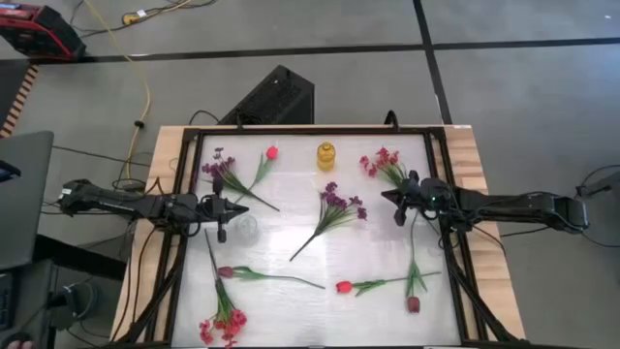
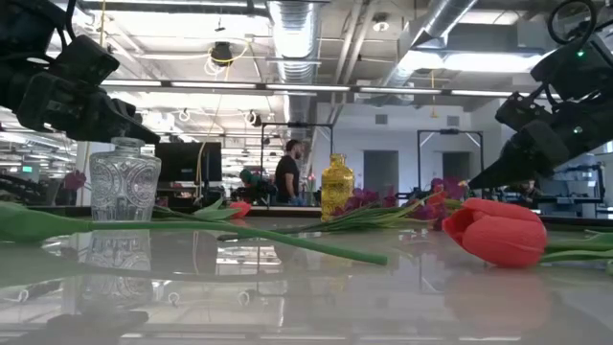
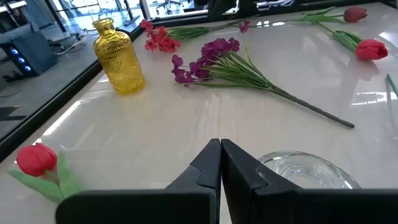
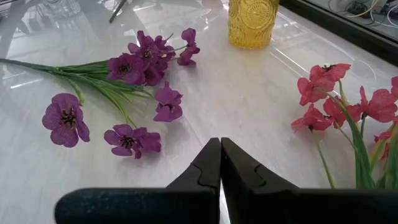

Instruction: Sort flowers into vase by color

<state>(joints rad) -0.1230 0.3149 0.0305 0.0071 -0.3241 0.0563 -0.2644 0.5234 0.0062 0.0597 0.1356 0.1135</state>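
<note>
Flowers are lying scattered across the white tabletop [image 1: 291, 320], none yet standing in a vase. A purple cluster [image 1: 341, 206] is resting near frame centre of the high view, a second purple cluster [image 1: 219, 168] at upper left, a pink-red cluster [image 1: 382, 162] at upper right, another [image 1: 223, 327] at lower left. Single red tulips [image 1: 272, 152] [image 1: 343, 287] and maroon tulips [image 1: 225, 272] [image 1: 414, 304] are lying apart from these.

A yellow glass vase [image 1: 325, 155] is standing at upper centre; a clear glass vase [image 1: 244, 226] is sitting just beside the left gripper [image 1: 222, 236].

Both grippers are being held above the tabletop, left gripper at mid-left, right gripper [image 1: 399, 219] at mid-right near the pink-red cluster; the jaws of each are closed together on nothing.

Stems are judged light, thin and springy; a hold at mid-stem is being favoured, since heads are soft and would crush.

The clear vase is hard to make out from above. In the low view, some flowers are being partly hidden behind a near red tulip.
</note>
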